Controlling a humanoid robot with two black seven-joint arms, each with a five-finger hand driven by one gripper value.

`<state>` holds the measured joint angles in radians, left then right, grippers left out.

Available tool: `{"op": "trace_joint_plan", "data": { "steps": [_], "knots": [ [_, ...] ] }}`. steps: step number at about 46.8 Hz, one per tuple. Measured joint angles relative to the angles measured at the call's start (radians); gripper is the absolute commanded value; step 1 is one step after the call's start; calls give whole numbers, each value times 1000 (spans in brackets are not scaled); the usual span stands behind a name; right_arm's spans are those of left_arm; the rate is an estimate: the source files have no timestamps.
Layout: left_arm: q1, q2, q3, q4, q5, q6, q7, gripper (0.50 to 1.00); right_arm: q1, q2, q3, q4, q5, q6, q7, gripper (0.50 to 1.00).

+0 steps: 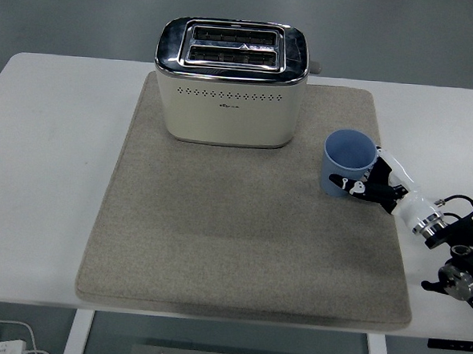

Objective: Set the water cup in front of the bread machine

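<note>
My fingers [350, 185] of the right hand [374, 185] are curled around the water cup [349, 163], clamped on its lower right side. One black finger with white joints lies across the front of the cup near its base, and the other fingers are behind the cup on the right, partly hidden by it. My palm is just beside the cup wall but does not touch it. My right arm [449, 246] comes in from the right edge of the picture, low over the table [44, 173], and it points up and to the left toward the cup. The wrist has a white part and a silver ring, then black joints and cables behind it.

The water cup is blue and it stands upright on the grey mat [240, 249], with its long axis vertical and its open mouth pointing up. I cannot see anything inside it. It is near the right edge of the mat, to the right of the bread machine [230, 84] and a little nearer to me, apart from it. The bread machine stands at the far side of the mat, its two slots facing up.
</note>
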<state>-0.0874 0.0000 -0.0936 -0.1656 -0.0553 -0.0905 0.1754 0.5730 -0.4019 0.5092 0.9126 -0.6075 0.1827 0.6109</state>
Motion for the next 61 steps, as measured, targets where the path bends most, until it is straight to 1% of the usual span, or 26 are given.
{"op": "trace_joint_plan", "data": {
  "steps": [7, 21, 30, 38, 42, 48, 52, 56, 61],
  "knots": [
    [0, 0, 0, 0, 0, 0, 0, 1000, 1, 2, 0, 0, 0, 0, 0, 549],
    [0, 0, 0, 0, 0, 0, 0, 1000, 5, 1, 3, 2, 3, 1, 0, 549],
    [0, 0, 1, -1, 2, 0, 1, 1000, 27, 5, 2, 14, 5, 1, 0, 552],
    [0, 0, 2, 0, 2, 0, 1, 1000, 45, 70, -2, 16, 4, -1, 0, 554],
    [0, 0, 1, 0, 2, 0, 1, 1000, 45, 87, -7, 16, 2, -4, 0, 556],
    [0, 0, 1, -1, 2, 0, 1, 1000, 49, 114, -26, 16, 1, -28, 0, 556],
    [0, 0, 1, -4, 2, -1, 1, 1000, 74, 125, -46, 15, 1, -46, 0, 554],
    [0, 0, 1, -8, 2, -1, 0, 1000, 91, 154, -77, 15, 1, -66, 0, 556],
    [0, 0, 1, -8, 2, -2, 0, 1000, 113, 182, -86, 14, 2, -91, 0, 558]
  ]
}}
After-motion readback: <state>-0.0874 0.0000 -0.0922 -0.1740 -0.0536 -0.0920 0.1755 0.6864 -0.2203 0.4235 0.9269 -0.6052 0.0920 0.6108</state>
